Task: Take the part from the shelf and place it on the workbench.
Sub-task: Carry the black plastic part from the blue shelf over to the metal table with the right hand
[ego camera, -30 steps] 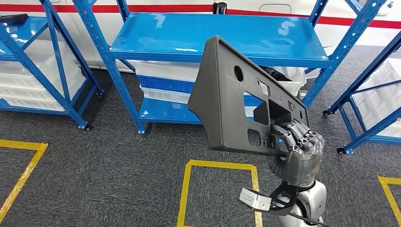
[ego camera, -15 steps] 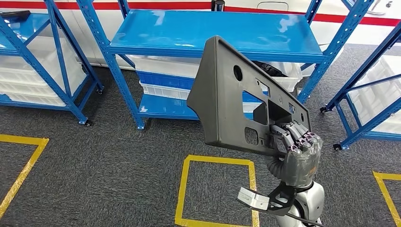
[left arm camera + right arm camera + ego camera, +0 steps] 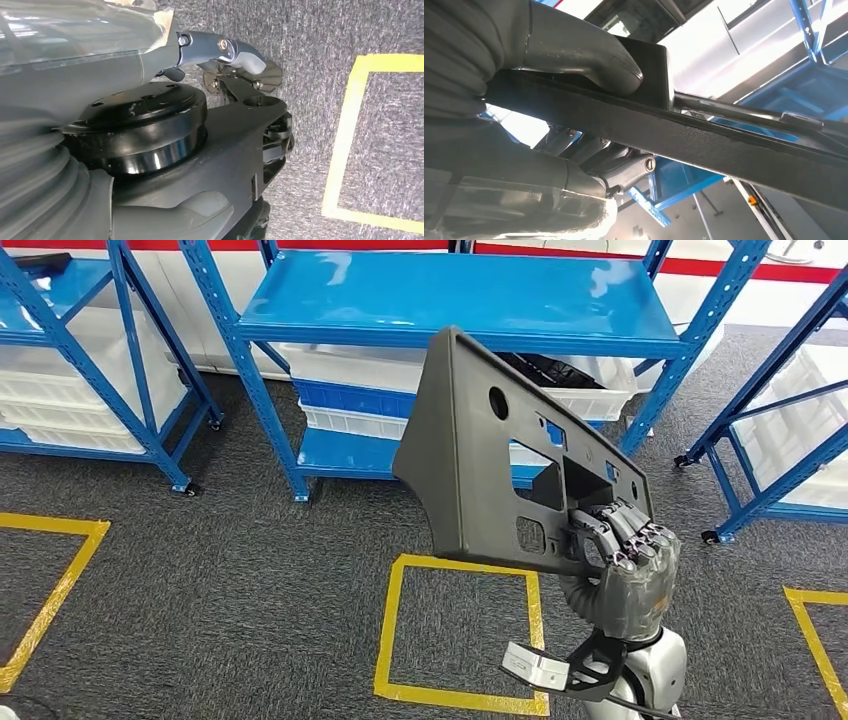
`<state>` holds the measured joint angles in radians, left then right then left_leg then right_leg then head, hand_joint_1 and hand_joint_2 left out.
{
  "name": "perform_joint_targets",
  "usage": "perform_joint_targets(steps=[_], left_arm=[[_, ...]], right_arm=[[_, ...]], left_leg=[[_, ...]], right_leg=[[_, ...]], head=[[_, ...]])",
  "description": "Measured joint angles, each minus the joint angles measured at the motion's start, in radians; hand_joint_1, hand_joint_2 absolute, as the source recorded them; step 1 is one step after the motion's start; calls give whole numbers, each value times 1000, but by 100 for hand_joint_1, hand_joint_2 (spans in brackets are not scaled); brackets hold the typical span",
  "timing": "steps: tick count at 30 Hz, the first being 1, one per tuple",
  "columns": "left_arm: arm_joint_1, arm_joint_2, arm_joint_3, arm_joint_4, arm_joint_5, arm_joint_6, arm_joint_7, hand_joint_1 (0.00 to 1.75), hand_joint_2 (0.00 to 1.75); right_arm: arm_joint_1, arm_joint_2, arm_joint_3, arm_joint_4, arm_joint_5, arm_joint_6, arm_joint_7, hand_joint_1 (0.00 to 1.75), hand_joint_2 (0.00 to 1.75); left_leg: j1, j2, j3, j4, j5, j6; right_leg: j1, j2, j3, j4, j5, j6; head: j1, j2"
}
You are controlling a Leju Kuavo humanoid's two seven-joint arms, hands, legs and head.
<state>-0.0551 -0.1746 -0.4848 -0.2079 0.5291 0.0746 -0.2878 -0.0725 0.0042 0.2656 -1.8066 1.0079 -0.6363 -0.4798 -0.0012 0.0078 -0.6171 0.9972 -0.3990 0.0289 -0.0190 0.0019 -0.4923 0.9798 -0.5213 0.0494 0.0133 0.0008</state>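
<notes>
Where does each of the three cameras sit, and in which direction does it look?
Head view: high on the body, facing forward and down at the blue shelf and carpet; shows the right hand holding the grey part.
Left wrist view: at the hanging left arm, looking down at carpet with a yellow line; the hand's fingers are not clear.
Right wrist view: behind the right hand, looking along the part's edge.
Head and right wrist share hand, part, shelf.

A: The flat moulded plastic panel (image 3: 470, 455) is dark grey, the metal shelf rack (image 3: 455, 300) bright blue.

B: Speckled grey carpet floor (image 3: 230, 580); yellow taped square outline (image 3: 392, 620); white plastic bins (image 3: 345, 365).
</notes>
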Motion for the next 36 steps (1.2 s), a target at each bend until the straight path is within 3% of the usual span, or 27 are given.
perform_joint_targets(steps=[1, 3, 5, 7, 8, 9, 10, 13, 15, 17, 19, 20, 22, 24, 25, 27, 29, 30, 33, 34, 36], left_arm=[[0, 1, 3, 0, 6, 0, -1, 0, 175], [0, 4, 11, 0, 19, 7, -1, 0, 175], [0, 6, 18, 0, 28, 19, -3, 0, 175], [0, 7, 22, 0, 33, 30, -7, 0, 175], [1, 7, 23, 0, 36, 36, -9, 0, 175], [1, 7, 25, 0, 37, 42, -10, 0, 175], [1, 7, 26, 0, 38, 48, -11, 0, 175], [0, 5, 32, 0, 45, 65, -13, 0, 175], [-2, 3, 36, 0, 48, 74, -15, 0, 175], [-1, 0, 37, 0, 49, 79, -16, 0, 175], [-2, -3, 37, 0, 49, 81, -16, 0, 175], [-2, -5, 38, 0, 49, 81, -16, 0, 175], [-3, -7, 38, 0, 49, 81, -17, 0, 175], [-3, -8, 38, 0, 49, 81, -17, 0, 175], [-3, -8, 38, 0, 49, 81, -17, 0, 175], [-3, -9, 38, 0, 49, 81, -17, 0, 175], [-3, -10, 38, 0, 49, 81, -17, 0, 175], [-3, -10, 38, 0, 49, 80, -17, 0, 175], [-1, -9, 38, 0, 49, 81, -18, 0, 175], [-1, -9, 38, 1, 49, 81, -18, 0, 175], [0, -9, 38, 1, 50, 83, -18, 0, 175]], right_arm=[[-1, 0, 1, 3, -2, 0, 0, 175, 175], [-7, -2, 8, 11, -11, 0, 4, 175, 175], [-18, -5, 19, 19, -25, 0, 8, 175, 175], [-30, -9, 28, 29, -40, 0, 9, 175, 175], [-35, -11, 33, 34, -47, 0, 9, 175, 175], [-38, -14, 37, 39, -53, 0, 9, 175, 175], [-40, -16, 40, 44, -58, 0, 9, 175, 175], [-51, -23, 49, 51, -69, 0, 9, 175, 175], [-60, -27, 55, 54, -73, 0, 10, 175, 175], [-64, -31, 61, 58, -75, 0, 12, 175, 175], [-67, -36, 63, 60, -76, 0, 12, 175, 175], [-69, -39, 64, 61, -77, 0, 12, 175, 175], [-71, -44, 66, 64, -78, 0, 12, 175, 175], [-71, -48, 68, 69, -78, 0, 12, 175, 175], [-71, -50, 69, 71, -79, 0, 12, 175, 175], [-73, -52, 70, 73, -79, 0, 12, 175, 175], [-75, -53, 71, 74, -79, 0, 12, 175, 175], [-76, -54, 72, 75, -79, 0, 12, 175, 175], [-77, -56, 73, 76, -80, 0, 12, 175, 175], [-78, -56, 74, 77, -80, 0, 13, 175, 175], [-79, -56, 75, 77, -82, 0, 13, 175, 175]], left_leg=[[0, 0, -2, 0, 5, -6], [5, -2, -11, 8, 1, -16], [9, -5, -40, 77, -60, -26], [11, -6, -85, 211, -145, -34], [11, -6, -100, 267, -169, -36], [11, -6, -100, 290, -175, -36], [11, -6, -79, 272, -163, -33], [8, -9, 51, 70, -96, -16], [2, -12, 87, 0, -83, -4], [-1, -11, 83, -7, -74, 6], [1, -8, 76, -18, -56, 18], [3, -6, 70, -24, -47, 23], [4, -3, 50, -24, -33, 29], [3, -2, 30, -22, -20, 27], [3, -2, 22, -21, -14, 25], [4, -3, 8, -14, -4, 19], [1, -3, -3, -5, 3, 8], [-1, -3, -6, -2, 6, 3], [0, -4, -14, 0, 15, -13], [3, -6, -22, 14, 0, -19], [6, -8, -58, 106, -73, -30]], right_leg=[[4, 1, -5, 3, 6, -8], [-2, 0, -12, 5, 18, -25], [-7, -2, -21, 5, 33, -44], [-2, -4, -35, 6, 46, -54], [0, -4, -42, 7, 51, -55], [2, -4, -48, 7, 56, -55], [4, -4, -52, 8, 59, -53], [9, -4, -58, 9, 67, -47], [12, -4, -64, 10, 75, -38], [13, -5, -71, 8, 83, -24], [13, -4, -87, 29, 67, -17], [13, -3, -106, 68, 41, -19], [9, -2, -161, 202, -34, -23], [5, -2, -187, 299, -77, -15], [3, -2, -171, 290, -75, -6], [-3, -3, -79, 154, -38, 12], [-4, -2, -9, 28, -6, 14], [-2, -1, 0, 4, 0, 8], [-1, -1, -13, 6, 16, -18], [-3, -2, -15, 6, 23, -29], [-8, -4, -23, 6, 38, -48]], head=[[0, 0], [0, 0], [-4, 0], [-7, 0], [-8, 0], [-8, 0], [-8, 0], [-7, 0], [-7, 0], [-8, 0], [-6, 0], [-5, 0], [-4, 0], [-3, 0], [-3, 0], [-3, 0], [-4, 0], [-4, 0], [-5, 0], [-5, 0], [-8, 0]])
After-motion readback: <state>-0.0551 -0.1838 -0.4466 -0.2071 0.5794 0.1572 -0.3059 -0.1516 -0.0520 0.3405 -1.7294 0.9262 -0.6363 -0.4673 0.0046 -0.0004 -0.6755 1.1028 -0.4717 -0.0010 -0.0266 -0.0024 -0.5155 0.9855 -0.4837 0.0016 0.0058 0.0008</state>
